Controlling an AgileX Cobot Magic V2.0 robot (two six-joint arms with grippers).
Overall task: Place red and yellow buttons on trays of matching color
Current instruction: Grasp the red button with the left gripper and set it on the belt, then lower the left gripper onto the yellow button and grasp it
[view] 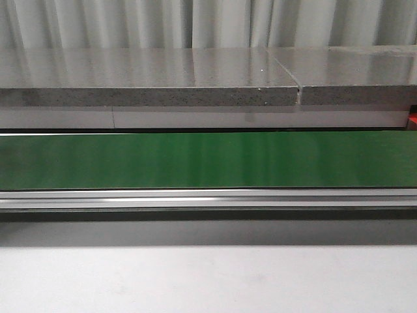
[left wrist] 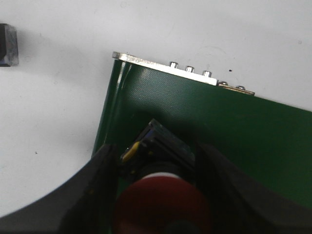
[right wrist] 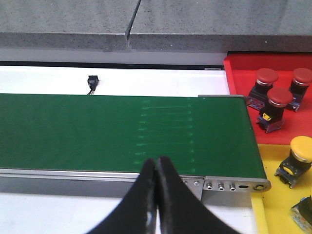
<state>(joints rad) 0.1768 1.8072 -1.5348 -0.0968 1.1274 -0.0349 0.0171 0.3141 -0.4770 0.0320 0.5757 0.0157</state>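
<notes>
So red button (left wrist: 161, 204) sits clamped between the left gripper (left wrist: 158, 195) fingers over the green belt (left wrist: 234, 126) end, rigid, top-heavy, best held by its boxy base, while right gripper (right wrist: 156, 195) hangs closed, empty, near the red tray (right wrist: 243, 73).

The belt (view: 208, 160) is green, the counter (view: 208, 280) white. Red buttons (right wrist: 279, 97) sit on a red tray (right wrist: 239, 73); a yellow button (right wrist: 301, 147) on what seems a yellow tray (right wrist: 273, 195).

Green belt (view: 208, 160) lies bare and open — red tray (right wrist: 243, 78) crowded by three buttons (right wrist: 278, 100).
</notes>
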